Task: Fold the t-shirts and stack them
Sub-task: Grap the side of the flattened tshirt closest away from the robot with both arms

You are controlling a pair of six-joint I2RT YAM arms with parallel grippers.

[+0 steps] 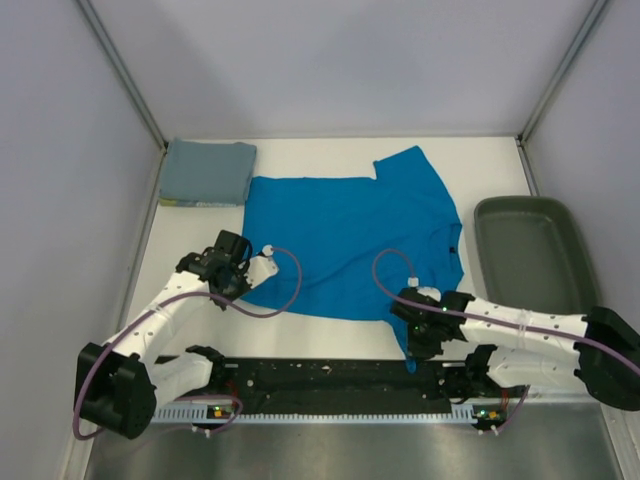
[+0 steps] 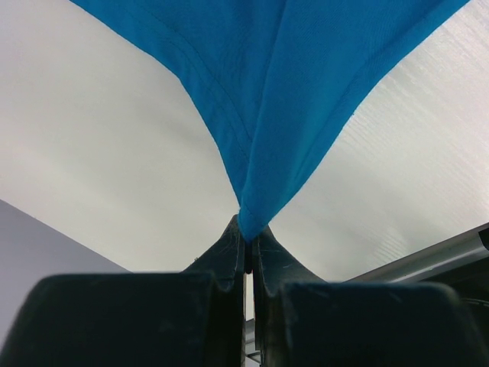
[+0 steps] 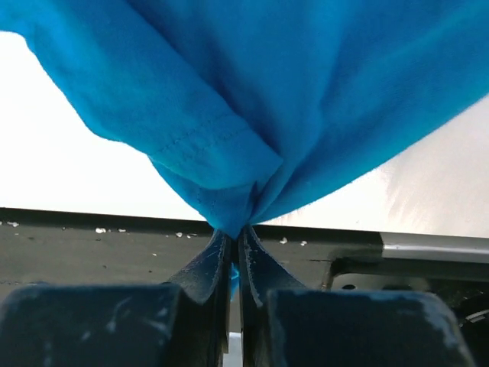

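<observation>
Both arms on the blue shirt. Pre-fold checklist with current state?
1. Left gripper shut on a corner of the blue t-shirt: ok.
2. Right gripper shut on the shirt's near sleeve: ok.
3. Rest of the shirt spread out, not bunched: ok in the top view.
4. Folded grey-blue t-shirt apart from the blue one: cannot tell, their edges seem to meet.
5. Green tray clear of the sleeve: ok, a gap shows between them.
6. Cables clear of the cloth: not ok, both arms' loops hang over the shirt.
</observation>
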